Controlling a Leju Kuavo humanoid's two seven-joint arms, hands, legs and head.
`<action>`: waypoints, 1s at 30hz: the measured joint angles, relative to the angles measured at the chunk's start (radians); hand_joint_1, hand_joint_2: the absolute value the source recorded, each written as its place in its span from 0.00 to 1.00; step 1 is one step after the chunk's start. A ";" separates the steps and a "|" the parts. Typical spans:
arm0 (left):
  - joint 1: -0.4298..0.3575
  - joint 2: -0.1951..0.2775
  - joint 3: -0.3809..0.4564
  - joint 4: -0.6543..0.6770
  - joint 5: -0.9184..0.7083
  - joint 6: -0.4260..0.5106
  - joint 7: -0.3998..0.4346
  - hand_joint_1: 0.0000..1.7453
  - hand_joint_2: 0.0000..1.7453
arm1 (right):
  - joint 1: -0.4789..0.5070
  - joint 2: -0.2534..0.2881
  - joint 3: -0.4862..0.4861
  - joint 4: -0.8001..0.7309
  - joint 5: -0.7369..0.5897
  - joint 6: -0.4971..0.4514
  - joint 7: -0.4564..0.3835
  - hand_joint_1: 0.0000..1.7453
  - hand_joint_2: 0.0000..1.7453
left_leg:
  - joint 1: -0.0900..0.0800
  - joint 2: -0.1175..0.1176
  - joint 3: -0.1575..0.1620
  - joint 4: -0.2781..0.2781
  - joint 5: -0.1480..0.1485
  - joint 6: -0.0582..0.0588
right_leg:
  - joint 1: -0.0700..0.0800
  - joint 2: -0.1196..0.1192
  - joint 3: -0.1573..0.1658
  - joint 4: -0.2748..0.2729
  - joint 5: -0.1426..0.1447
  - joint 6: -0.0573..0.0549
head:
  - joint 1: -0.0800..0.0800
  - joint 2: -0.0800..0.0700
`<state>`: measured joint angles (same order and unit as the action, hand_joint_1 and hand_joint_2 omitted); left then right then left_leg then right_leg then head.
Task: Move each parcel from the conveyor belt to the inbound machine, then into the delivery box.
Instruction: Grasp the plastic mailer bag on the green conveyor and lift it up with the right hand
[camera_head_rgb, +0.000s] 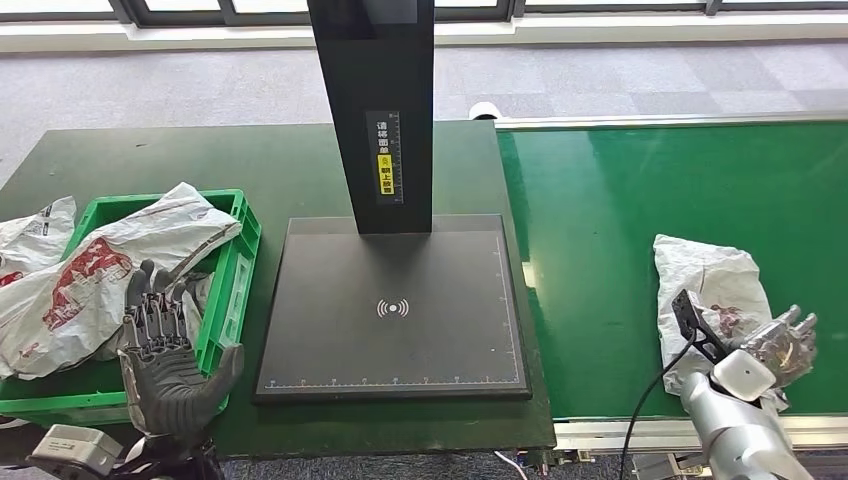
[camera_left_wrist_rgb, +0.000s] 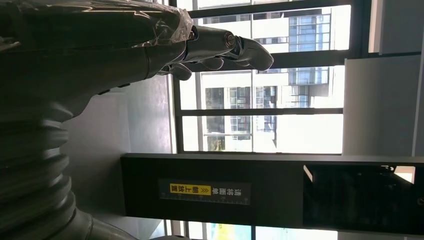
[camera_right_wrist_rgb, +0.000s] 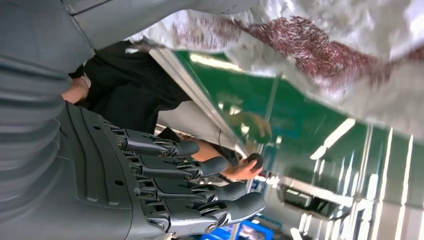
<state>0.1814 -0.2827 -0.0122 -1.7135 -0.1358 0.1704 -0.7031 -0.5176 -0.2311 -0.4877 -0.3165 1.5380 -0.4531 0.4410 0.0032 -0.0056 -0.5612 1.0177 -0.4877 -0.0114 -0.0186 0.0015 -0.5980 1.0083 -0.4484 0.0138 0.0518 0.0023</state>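
A crumpled white parcel (camera_head_rgb: 705, 280) with red print lies on the green conveyor belt (camera_head_rgb: 650, 180), near its front edge. My right hand (camera_head_rgb: 782, 345) sits at the parcel's near right corner with its fingers straight and apart. In the right wrist view the parcel (camera_right_wrist_rgb: 325, 55) hangs close over the right hand (camera_right_wrist_rgb: 165, 180), between thumb and fingers, ungripped. The inbound machine's black scan plate (camera_head_rgb: 395, 310) lies bare below its black column (camera_head_rgb: 375, 110). My left hand (camera_head_rgb: 165, 355) is held open, fingers spread, over the front right corner of the green delivery box (camera_head_rgb: 232, 290).
Two white parcels with red print (camera_head_rgb: 90, 280) fill the delivery box, and one (camera_head_rgb: 35, 230) hangs over its left rim. A person in black (camera_right_wrist_rgb: 125, 95) stands at the belt's front side. The column's yellow label (camera_left_wrist_rgb: 205, 190) faces my left hand (camera_left_wrist_rgb: 150, 45).
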 joint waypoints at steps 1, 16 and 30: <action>0.002 0.000 0.000 0.000 0.000 -0.001 0.000 0.00 1.00 | 0.000 0.000 -0.003 0.003 -0.015 0.039 -0.033 0.00 1.00 | 0.000 0.000 0.000 0.000 0.000 0.000 | 0.000 0.000 0.000 0.000 0.000 0.000 | 0.000 0.000; 0.000 0.000 0.000 0.010 -0.013 0.002 0.000 0.00 1.00 | -0.017 0.015 -0.084 0.017 -0.105 0.324 -0.243 1.00 1.00 | 0.000 0.000 0.001 0.000 0.000 0.000 | 0.000 0.000 0.001 0.000 0.000 0.000 | 0.000 0.000; -0.010 0.001 0.000 0.017 -0.021 0.002 0.000 0.00 1.00 | -0.017 0.016 -0.093 0.018 -0.081 0.343 -0.259 1.00 1.00 | 0.001 0.000 0.002 0.000 0.000 0.000 | 0.001 0.000 0.002 0.000 0.000 0.000 | 0.000 0.000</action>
<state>0.1715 -0.2818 -0.0122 -1.6960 -0.1572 0.1724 -0.7031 -0.5351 -0.2151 -0.5804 -0.2987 1.4566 -0.1102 0.1823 0.0038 -0.0054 -0.5589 1.0178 -0.4875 -0.0116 -0.0179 0.0017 -0.5959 1.0083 -0.4484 0.0138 0.0515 0.0023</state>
